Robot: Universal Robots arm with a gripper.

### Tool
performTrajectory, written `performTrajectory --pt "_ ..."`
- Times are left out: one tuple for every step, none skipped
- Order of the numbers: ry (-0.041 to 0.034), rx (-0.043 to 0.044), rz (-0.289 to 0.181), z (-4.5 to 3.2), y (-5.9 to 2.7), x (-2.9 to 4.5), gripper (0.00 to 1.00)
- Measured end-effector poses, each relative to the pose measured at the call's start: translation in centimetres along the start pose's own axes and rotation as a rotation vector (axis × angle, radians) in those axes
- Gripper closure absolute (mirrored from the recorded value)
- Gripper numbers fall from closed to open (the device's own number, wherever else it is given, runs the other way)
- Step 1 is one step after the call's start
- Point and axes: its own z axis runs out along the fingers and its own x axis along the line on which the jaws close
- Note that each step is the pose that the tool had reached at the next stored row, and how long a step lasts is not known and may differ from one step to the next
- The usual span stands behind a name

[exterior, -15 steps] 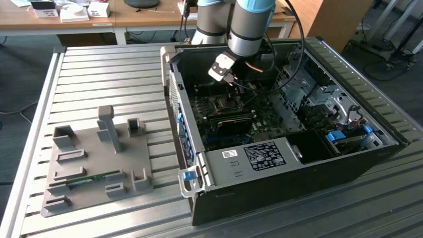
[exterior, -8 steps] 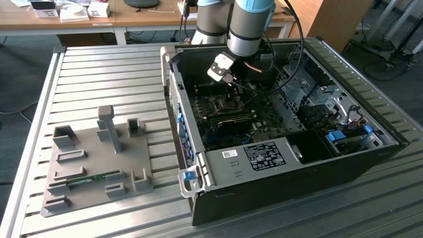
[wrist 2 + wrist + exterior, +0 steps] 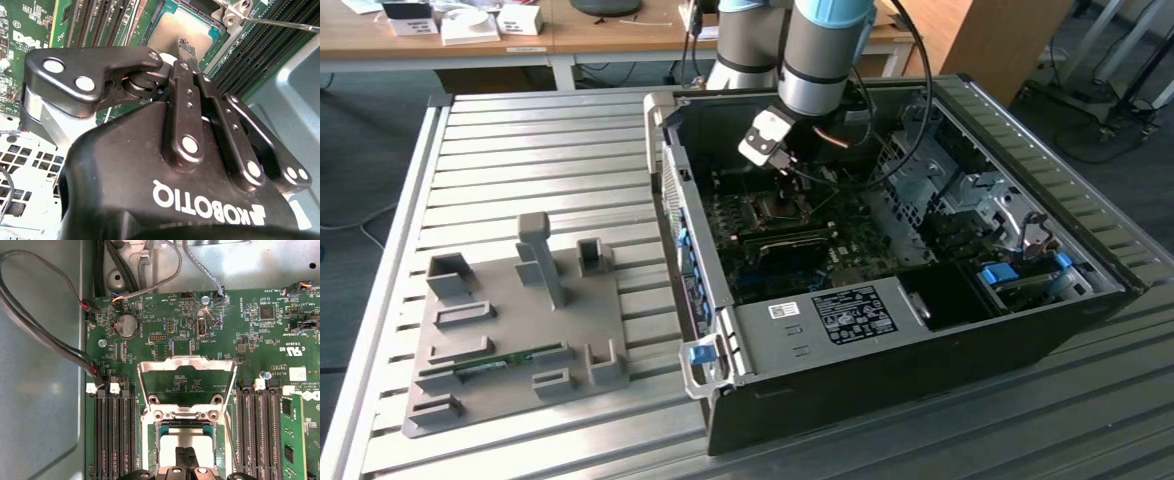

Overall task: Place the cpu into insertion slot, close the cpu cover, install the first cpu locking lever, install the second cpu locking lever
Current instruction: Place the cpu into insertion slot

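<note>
Deep inside the open computer case (image 3: 881, 370), which stands on the slatted metal table (image 3: 520, 150), the arm reaches down to the dark green motherboard (image 3: 165, 310). The gripper (image 3: 186, 456) has its two black fingers pressed narrow together with nothing between them. Their tips sit on or just above the cpu (image 3: 167, 450); contact cannot be told for certain. The cpu lies flat in the insertion slot (image 3: 151, 445), its silvery top facing up, between the banks of long black memory slots (image 3: 112, 430). The cpu cover (image 3: 186, 361) is swung open and stands up on the hinged side of the socket, beyond the chip. In the second wrist view a thin wire locking lever (image 3: 285, 23) angles out over the memory slots beside the hinge. On the exterior view's left, well apart from the case, a grey fixture tray (image 3: 587, 300) rests on the table.
</note>
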Motion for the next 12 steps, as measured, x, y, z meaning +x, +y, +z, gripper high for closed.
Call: performTrajectory --pt "0.0 0.0 0.0 0.09 0.0 -0.01 0.89" --pt "0.0001 0.0 0.0 0.16 0.0 -0.01 0.89" --pt "-0.0001 0.0001 0.0 0.17 -0.01 -0.01 0.89" --pt "-0.0002 0.0001 0.0 0.17 -0.01 -0.02 0.89" --pt "-0.0002 0.0001 0.0 0.17 -0.01 -0.01 0.89" --pt "0.0003 0.0 0.0 0.2 -0.01 -0.01 0.89" --pt "0.0009 -0.0001 0.0 0.24 -0.01 -0.01 0.89" --pt "0.0009 -0.0001 0.0 0.28 -0.01 -0.01 0.89" --pt "0.0009 0.0 0.0 0.32 -0.01 -0.02 0.89" --pt "0.0009 0.0 0.0 0.35 -0.01 -0.02 0.89" --pt "0.0008 0.0 0.0 0.39 -0.02 -0.03 0.89" --pt "0.0008 0.0 0.0 0.42 -0.02 -0.03 0.89"
